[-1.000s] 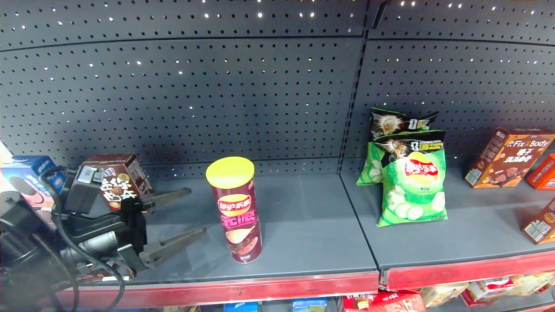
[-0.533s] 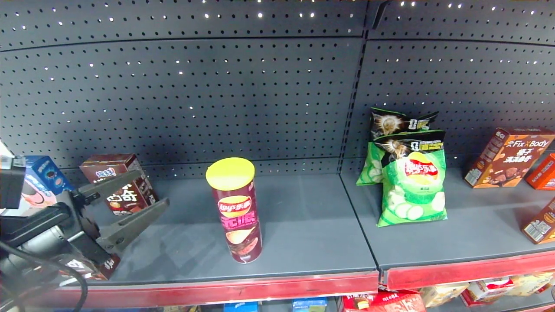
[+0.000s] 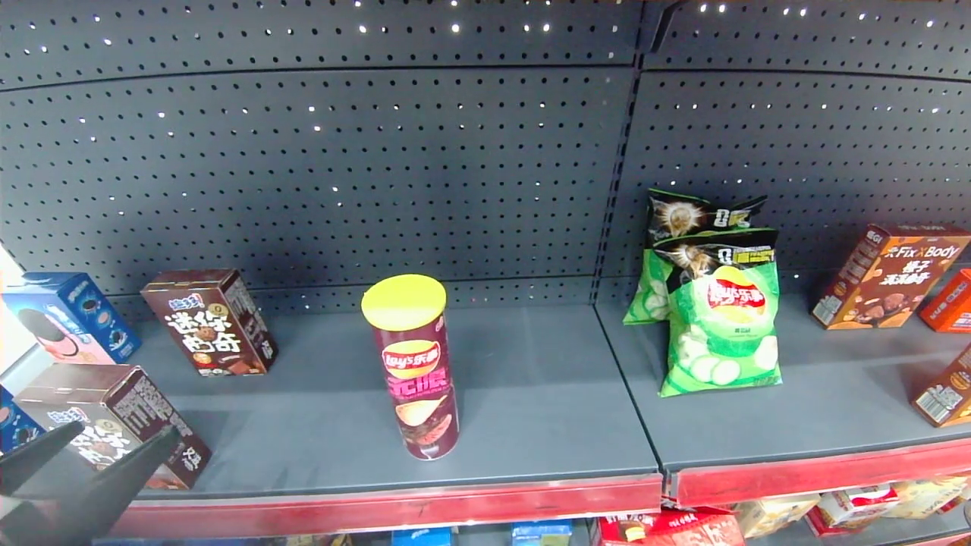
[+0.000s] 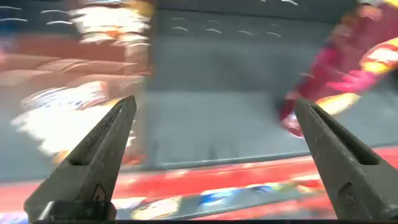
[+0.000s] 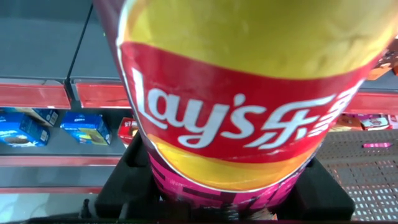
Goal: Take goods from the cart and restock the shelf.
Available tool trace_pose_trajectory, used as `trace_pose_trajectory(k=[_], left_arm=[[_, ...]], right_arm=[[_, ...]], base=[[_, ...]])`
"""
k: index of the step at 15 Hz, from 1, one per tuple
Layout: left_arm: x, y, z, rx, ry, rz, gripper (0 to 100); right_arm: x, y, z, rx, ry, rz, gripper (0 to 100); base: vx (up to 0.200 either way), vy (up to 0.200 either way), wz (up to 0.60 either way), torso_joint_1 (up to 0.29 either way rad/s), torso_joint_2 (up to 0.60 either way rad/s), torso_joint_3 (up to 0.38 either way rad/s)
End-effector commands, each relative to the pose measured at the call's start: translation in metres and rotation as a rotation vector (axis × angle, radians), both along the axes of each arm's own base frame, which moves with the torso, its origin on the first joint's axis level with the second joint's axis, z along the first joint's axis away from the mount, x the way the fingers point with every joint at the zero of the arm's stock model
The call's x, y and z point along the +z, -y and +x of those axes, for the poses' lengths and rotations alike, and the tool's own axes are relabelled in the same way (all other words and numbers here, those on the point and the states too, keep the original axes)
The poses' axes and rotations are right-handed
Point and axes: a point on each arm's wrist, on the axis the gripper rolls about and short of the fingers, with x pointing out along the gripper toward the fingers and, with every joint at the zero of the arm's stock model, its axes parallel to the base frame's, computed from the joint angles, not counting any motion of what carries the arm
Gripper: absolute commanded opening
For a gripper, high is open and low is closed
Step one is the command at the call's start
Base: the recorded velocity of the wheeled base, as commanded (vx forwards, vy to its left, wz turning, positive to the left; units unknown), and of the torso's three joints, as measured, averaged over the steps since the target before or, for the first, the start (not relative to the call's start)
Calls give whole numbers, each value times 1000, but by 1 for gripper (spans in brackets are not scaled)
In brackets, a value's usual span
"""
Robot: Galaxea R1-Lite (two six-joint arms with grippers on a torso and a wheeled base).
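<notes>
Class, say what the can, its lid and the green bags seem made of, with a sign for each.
Can: likely cardboard, glossy printed wrap, rigid tube. Lid: probably plastic, smooth matte yellow. Bags: thin plastic film, shiny, creased and puffed.

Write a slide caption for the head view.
Upright maroon chip can on the shelf, green chip bags to its right, open left gripper front left.
</notes>
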Motion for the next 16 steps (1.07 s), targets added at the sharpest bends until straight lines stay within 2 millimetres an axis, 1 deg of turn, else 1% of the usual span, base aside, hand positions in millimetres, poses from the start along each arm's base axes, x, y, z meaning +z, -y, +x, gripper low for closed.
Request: trace_pose_trajectory(k=[1, 3, 5, 6, 8, 10, 13, 14, 16], left_arm=[[1, -1, -44, 181, 117, 44, 100], [-7, -3, -55, 283, 95, 89, 100], [-14, -3, -65, 331, 94, 120, 100], [-25, -2, -81, 336, 92, 158, 100], [-51, 0, -106, 333, 59, 237, 100], [-51, -2, -105, 402, 36, 243, 100], [-66, -2, -99, 410, 23, 259, 100], [-75, -2, -95, 407, 41, 266, 100], [-77, -1, -94, 355, 33, 264, 100]], right_arm=[[0, 0, -4, 0, 18, 0, 0], [2, 0, -5, -3, 32, -1, 0], [4, 0, -6, -3, 41, -2, 0], [5, 0, -8, -2, 51, -2, 0], [5, 0, -9, 1, 58, -2, 0], [6, -1, -10, 3, 67, -1, 0], [5, -1, -11, 4, 71, 1, 0], [5, -1, -12, 6, 76, 4, 0], [8, -1, -12, 5, 94, 8, 0]], base=[[0, 0, 0, 0, 0, 0], [0, 0, 0, 0, 0, 0], [0, 0, 0, 0, 0, 0], [0, 0, 0, 0, 0, 0], [0, 0, 0, 0, 0, 0], [0, 0, 0, 0, 0, 0], [0, 0, 0, 0, 0, 0], [0, 0, 0, 0, 0, 0], [0, 0, 0, 0, 0, 0]])
